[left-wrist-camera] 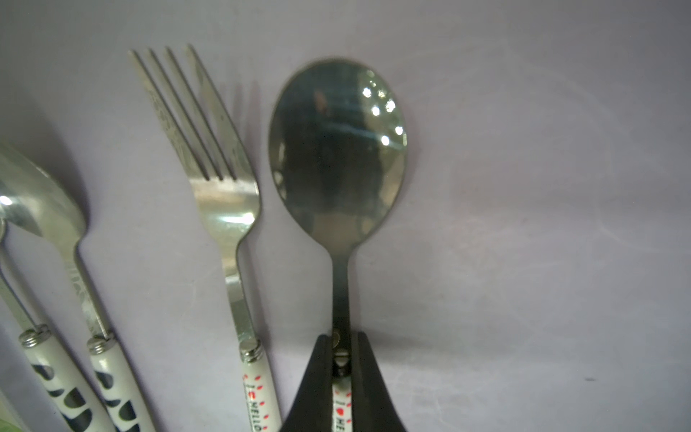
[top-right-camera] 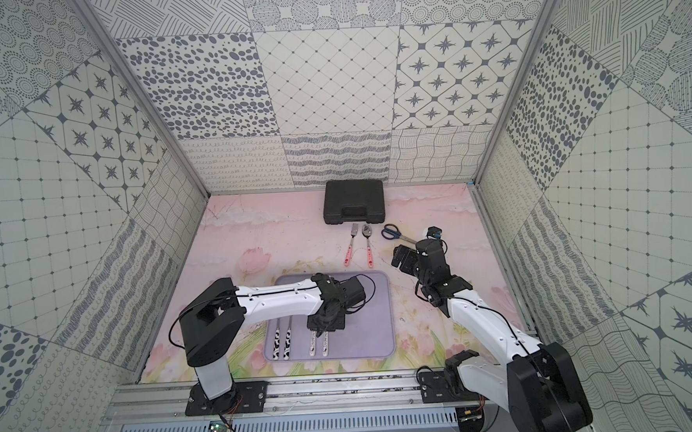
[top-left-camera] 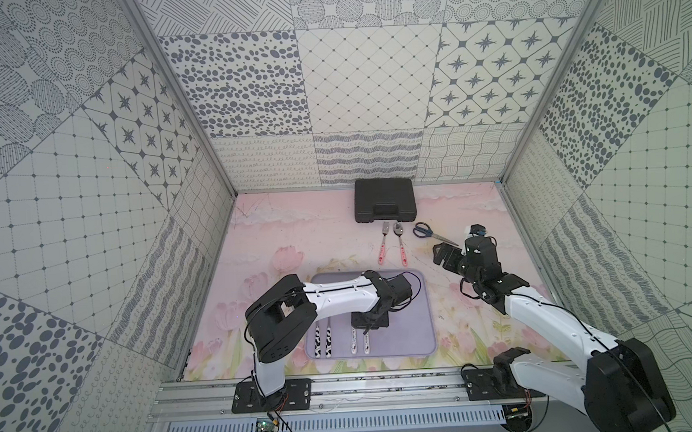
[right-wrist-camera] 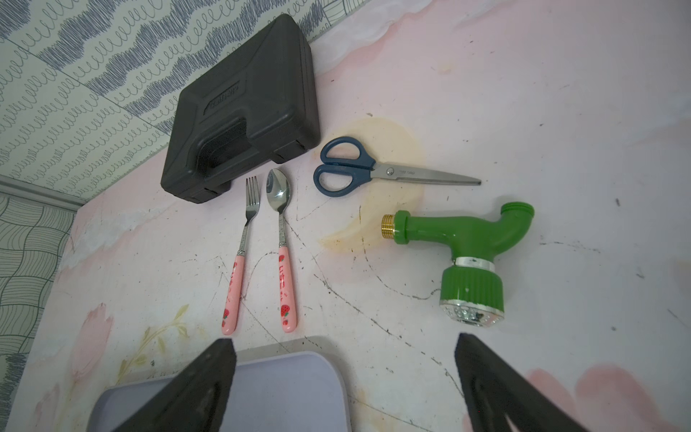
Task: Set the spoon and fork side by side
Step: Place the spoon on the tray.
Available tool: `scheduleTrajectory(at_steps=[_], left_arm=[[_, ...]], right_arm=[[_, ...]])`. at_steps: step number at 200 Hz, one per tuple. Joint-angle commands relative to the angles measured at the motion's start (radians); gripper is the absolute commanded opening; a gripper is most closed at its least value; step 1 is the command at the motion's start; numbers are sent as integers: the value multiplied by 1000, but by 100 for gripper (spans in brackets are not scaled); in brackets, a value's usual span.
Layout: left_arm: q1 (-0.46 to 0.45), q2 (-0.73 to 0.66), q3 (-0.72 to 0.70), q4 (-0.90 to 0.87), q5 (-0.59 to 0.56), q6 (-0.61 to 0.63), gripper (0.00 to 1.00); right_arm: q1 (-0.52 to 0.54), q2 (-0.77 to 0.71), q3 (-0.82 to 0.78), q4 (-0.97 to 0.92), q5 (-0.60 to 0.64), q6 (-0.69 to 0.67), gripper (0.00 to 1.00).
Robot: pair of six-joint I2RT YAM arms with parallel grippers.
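Observation:
My left gripper (left-wrist-camera: 342, 336) is shut on the spoon (left-wrist-camera: 336, 149), gripping it where the metal neck meets the white handle with red hearts. The spoon lies flat on the lilac tray (left-wrist-camera: 523, 187). Right beside it, parallel and pointing the same way, lies the matching fork (left-wrist-camera: 224, 194). In both top views the left gripper (top-left-camera: 368, 325) hides their heads, and only the two handles (top-left-camera: 360, 341) show. My right gripper (right-wrist-camera: 342, 338) hangs open and holds nothing, above the table past the tray's far right corner (right-wrist-camera: 321, 366).
A spoon and fork with black-and-white handles (top-left-camera: 323, 342) lie on the tray's left side. Beyond the tray lie a pink-handled fork (right-wrist-camera: 239, 262) and spoon (right-wrist-camera: 282, 243), a black case (top-left-camera: 384, 200), blue scissors (right-wrist-camera: 374, 172) and a green hose nozzle (right-wrist-camera: 467, 254). Patterned walls enclose the table.

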Motion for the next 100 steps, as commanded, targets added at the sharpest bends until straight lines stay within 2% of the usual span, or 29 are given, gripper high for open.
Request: scheduleTrajectory(at_steps=[1, 100], left_arm=[[-10, -12, -7, -62, 9, -37, 0], [-19, -20, 0, -78, -5, -42, 1]], right_arm=[[4, -13, -10, 24, -5, 4, 97], [4, -13, -10, 25, -8, 5, 97]])
